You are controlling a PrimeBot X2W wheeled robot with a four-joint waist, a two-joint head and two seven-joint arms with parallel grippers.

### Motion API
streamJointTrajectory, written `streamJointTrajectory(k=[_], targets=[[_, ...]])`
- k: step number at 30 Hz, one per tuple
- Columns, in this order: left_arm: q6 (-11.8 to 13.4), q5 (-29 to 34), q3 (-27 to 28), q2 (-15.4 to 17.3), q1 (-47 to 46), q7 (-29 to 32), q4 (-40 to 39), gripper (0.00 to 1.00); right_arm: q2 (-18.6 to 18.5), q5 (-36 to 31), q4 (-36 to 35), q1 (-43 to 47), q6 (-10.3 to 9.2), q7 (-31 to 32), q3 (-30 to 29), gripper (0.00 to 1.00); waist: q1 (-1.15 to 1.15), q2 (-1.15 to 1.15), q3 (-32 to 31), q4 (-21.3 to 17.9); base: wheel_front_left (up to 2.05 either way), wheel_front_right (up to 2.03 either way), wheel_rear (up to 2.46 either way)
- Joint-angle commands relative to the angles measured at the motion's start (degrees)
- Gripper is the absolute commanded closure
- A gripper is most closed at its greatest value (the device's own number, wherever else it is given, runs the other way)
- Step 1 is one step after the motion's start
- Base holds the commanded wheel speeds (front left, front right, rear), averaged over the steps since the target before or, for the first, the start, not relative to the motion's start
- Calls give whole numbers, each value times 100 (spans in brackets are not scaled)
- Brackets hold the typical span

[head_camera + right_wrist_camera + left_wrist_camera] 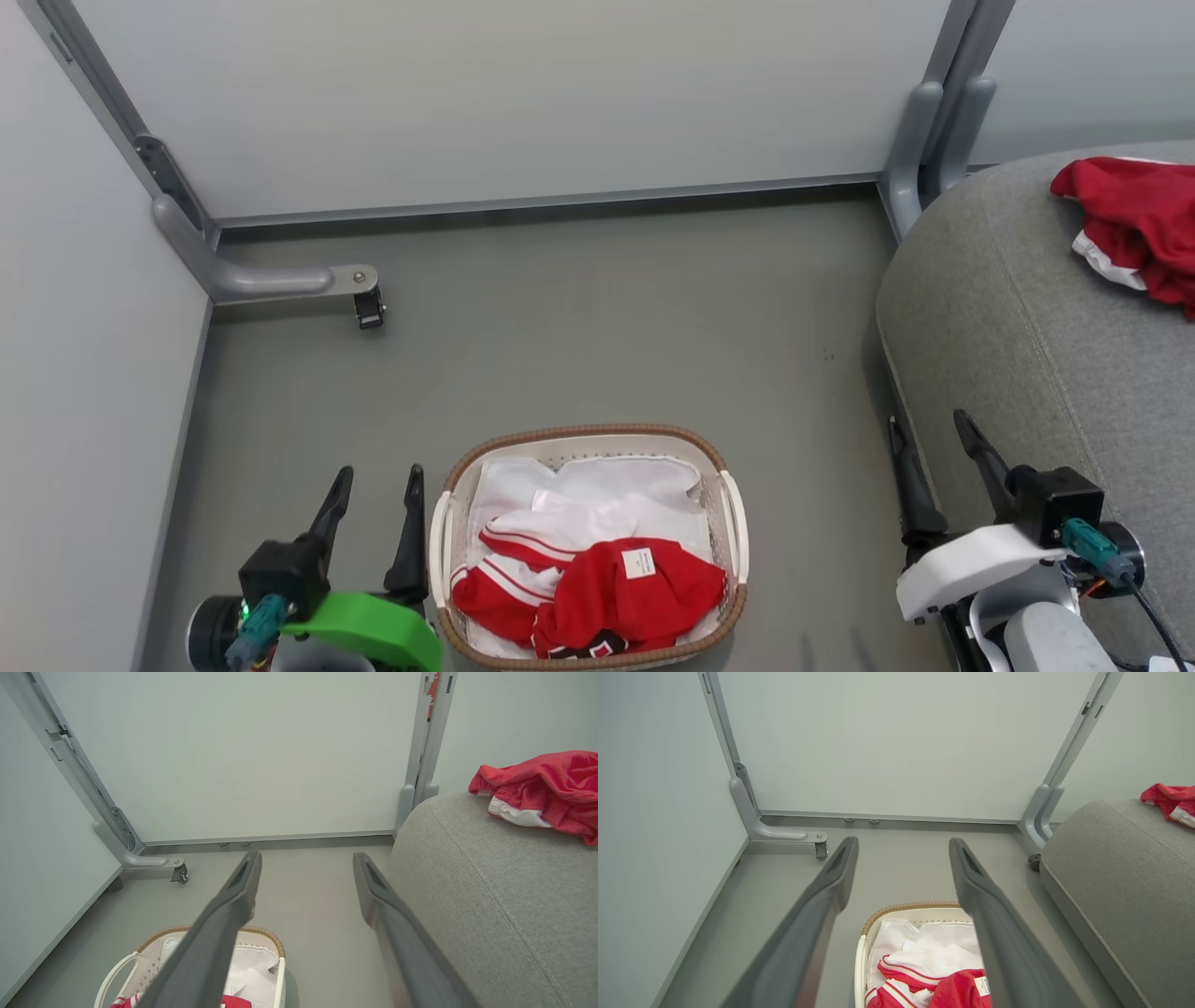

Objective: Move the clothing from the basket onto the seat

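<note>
1. The floor (579, 317) is smooth grey-green, and it fills the middle of the head view.
2. Pale wall panels (513, 93) close the space at 12 o'clock and at 9 o'clock. They are held in grey metal posts.
3. At 10 o'clock a curved grey foot (280, 278) reaches out from the corner post. A small black caster (370, 308) sits at its end.
4. The basket (588, 434) stands on the floor at 6 o'clock. It has a brown rim and a white liner (597, 485).
5. Red clothing (635, 588) with white stripes is heaped in the near half of the basket, with a small white label facing up.
6. The seat (1027, 327) bulks in at 3 o'clock in grey textured fabric, with a rounded edge and a stitched seam. A strip of floor lies between it and the basket.
7. A red garment (1139, 224) with white trim lies crumpled on the seat at 2 o'clock.
8. The left gripper (379, 471) is at 7 o'clock, just beside the basket's left handle. Its fingers are spread apart and hold nothing.
9. The right gripper (929, 420) is at 4 o'clock by the seat's edge. Its fingers are also apart and empty.
</note>
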Motion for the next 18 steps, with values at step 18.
streamJointTrajectory(k=[18], targets=[[-190,408,-2172,-17,-3121,816,2015,0,-20,-217,-637,-1411,-6,-28,6,0,0,0,2740,-731,0,0,0]])
